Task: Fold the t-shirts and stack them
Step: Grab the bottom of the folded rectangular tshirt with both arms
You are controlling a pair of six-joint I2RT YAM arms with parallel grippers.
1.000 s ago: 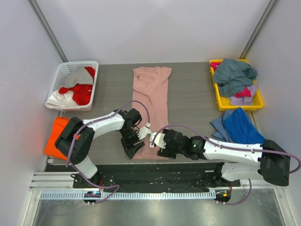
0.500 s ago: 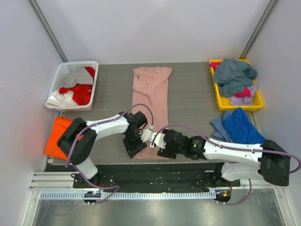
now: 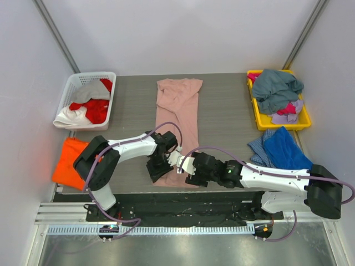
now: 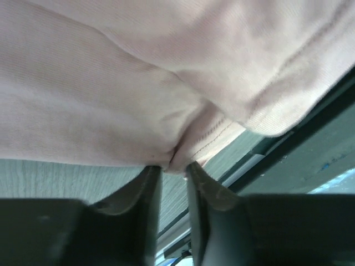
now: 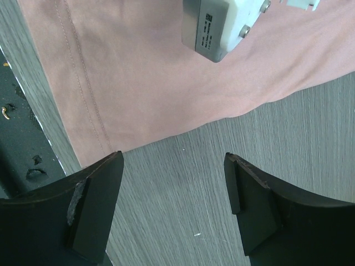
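A long dusty-pink t-shirt point(image 3: 177, 105) lies folded narrow down the middle of the table. My left gripper point(image 3: 160, 169) sits at its near left hem corner. In the left wrist view the gripper point(image 4: 175, 165) has its fingers drawn close, pinching a small fold of the pink hem point(image 4: 211, 130). My right gripper point(image 3: 189, 177) hovers at the near right hem corner. Its jaws point(image 5: 173, 160) stand wide open over bare table, just off the pink t-shirt's edge point(image 5: 155, 72). A bright orange t-shirt point(image 3: 67, 160) lies at the left table edge.
A white basket point(image 3: 75, 80) at back left holds red and white shirts. A yellow tray point(image 3: 304, 123) at back right holds a grey-teal shirt point(image 3: 277, 88) and others. A blue shirt point(image 3: 285, 149) lies by the right edge. The left wrist's white housing point(image 5: 222, 27) hangs over the pink shirt.
My left gripper has shifted a little right onto the near hem and its fingers have closed in on the pink fabric. The right arm has stayed put.
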